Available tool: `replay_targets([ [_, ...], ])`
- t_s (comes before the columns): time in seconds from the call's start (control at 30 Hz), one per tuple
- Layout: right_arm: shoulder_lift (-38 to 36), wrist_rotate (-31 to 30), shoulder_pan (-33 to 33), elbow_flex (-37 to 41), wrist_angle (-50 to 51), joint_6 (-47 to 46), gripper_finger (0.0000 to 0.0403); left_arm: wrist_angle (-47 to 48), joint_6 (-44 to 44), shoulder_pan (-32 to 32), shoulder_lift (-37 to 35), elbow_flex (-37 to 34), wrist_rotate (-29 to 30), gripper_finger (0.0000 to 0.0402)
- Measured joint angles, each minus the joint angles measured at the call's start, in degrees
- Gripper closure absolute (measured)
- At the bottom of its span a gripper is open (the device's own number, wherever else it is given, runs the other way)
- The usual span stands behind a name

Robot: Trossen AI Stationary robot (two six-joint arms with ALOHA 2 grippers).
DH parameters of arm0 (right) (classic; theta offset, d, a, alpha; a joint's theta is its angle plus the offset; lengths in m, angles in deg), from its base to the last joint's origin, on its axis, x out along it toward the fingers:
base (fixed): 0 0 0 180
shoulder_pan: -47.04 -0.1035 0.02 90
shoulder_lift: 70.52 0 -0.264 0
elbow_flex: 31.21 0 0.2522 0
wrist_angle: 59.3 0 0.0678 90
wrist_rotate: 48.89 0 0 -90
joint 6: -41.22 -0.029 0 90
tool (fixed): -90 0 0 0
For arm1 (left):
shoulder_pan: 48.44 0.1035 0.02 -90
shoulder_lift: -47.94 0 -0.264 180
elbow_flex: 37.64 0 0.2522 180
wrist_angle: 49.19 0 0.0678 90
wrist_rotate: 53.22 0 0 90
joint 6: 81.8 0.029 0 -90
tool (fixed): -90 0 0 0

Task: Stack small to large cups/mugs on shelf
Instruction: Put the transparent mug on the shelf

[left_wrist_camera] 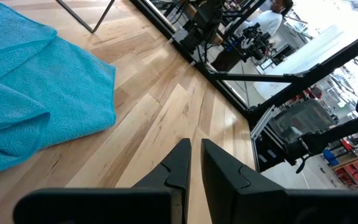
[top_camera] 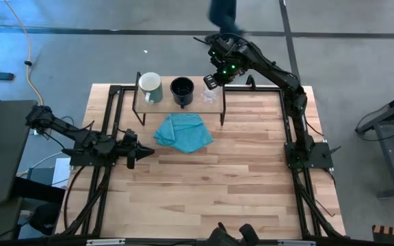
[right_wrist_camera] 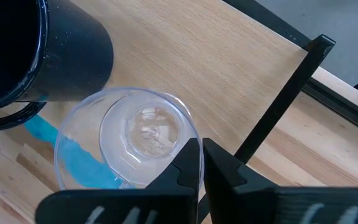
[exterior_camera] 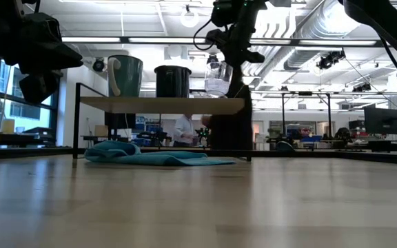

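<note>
Overhead, the right gripper (top_camera: 211, 81) hangs at the shelf's (top_camera: 163, 104) right end, its fingers pinched on the rim of the clear glass cup (top_camera: 210, 94), which the low view shows held just above the board. On the shelf stand the black mug (top_camera: 182, 90) in the middle and the pale green mug (top_camera: 150, 87) at the left. A blue cloth (top_camera: 183, 132) lies on the table just in front. The left gripper (top_camera: 142, 152) waits near the table's left edge, fingers nearly together, empty.

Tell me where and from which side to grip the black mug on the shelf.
Take the black mug by its rim wall, coming straight down from above. It stands upright with its mouth open, and the pale mug and glass cup flank it on the shelf, crowding side approaches.
</note>
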Motion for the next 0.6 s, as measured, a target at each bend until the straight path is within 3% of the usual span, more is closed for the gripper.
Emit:
replay_targets([
  [0.6, 1.5, -0.1, 0.3, 0.0, 1.0, 0.8, 0.0403, 0.0, -0.2, 0.0, 0.0, 0.0, 0.0, 0.0376],
])
